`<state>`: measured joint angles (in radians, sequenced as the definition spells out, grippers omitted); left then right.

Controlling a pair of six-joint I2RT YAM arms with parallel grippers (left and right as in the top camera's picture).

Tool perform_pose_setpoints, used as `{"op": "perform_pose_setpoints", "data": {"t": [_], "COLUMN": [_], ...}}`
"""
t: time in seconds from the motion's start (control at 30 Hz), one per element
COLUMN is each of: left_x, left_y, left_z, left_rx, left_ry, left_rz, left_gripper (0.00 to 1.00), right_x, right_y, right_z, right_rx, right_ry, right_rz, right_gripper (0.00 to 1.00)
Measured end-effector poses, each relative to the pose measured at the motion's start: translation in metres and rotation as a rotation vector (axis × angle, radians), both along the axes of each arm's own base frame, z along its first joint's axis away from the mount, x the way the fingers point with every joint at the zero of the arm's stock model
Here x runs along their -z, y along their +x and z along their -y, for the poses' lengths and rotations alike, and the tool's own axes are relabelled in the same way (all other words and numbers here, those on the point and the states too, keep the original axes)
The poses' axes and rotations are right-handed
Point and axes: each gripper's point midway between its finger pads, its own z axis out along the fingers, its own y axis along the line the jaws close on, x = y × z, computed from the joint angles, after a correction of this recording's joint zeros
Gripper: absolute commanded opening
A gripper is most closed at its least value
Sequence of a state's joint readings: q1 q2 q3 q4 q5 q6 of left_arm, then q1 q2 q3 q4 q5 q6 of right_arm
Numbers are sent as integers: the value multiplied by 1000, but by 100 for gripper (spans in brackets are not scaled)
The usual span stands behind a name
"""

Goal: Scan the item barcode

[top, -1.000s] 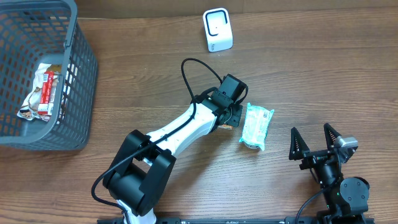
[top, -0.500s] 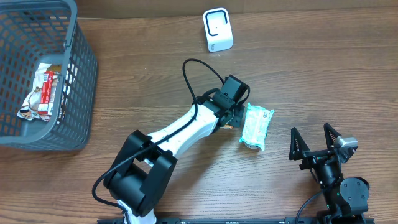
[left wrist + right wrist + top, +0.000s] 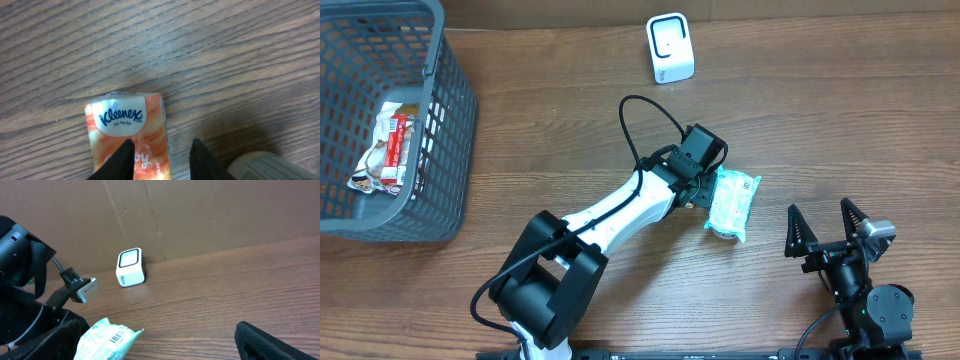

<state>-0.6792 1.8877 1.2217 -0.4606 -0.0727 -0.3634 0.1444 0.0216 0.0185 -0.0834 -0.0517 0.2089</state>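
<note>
Orange Kleenex pack [image 3: 127, 125] lies under your left gripper [image 3: 161, 146], with the scanner [image 3: 670, 48] well apart. Your right gripper [image 3: 823, 226] stands spread and idle. The scan is not yet done.

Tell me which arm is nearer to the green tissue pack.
Left. The left end effector is right beside the green tissue pack; the right end effector is set apart on its other side, with a clear gap between.

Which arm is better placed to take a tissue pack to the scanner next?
Left. The left gripper is over the orange tissue pack, and that arm stretches toward the scanner. The right gripper sits open, farther from it, holding nothing.
</note>
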Motion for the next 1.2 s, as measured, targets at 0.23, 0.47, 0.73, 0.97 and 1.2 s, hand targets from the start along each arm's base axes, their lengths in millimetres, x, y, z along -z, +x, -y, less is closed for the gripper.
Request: {"op": "perform_pose_setpoints", "data": {"t": [0.23,0.47,0.73,0.97,1.2], "left_x": [18,18,22,24,24], "left_y": [-2,-2,-8,-7,-7], "left_z": [-2,-1,-15,-34,-41], "left_rx": [0,-3,-18,-49,-61], "left_ry": [22,20,86,178,217], "left_rz": [-28,-28,-51,-34,-24], "left_gripper": [31,36,29,22,28], "right_x": [0,0,0,0,0], "right_y": [0,0,0,0,0], "right_z": [0,0,0,0,0], "right_rx": [0,0,0,0,0], "right_ry": [0,0,0,0,0], "right_rz": [0,0,0,0,0], "right_gripper": [100,100,100,100,100]}}
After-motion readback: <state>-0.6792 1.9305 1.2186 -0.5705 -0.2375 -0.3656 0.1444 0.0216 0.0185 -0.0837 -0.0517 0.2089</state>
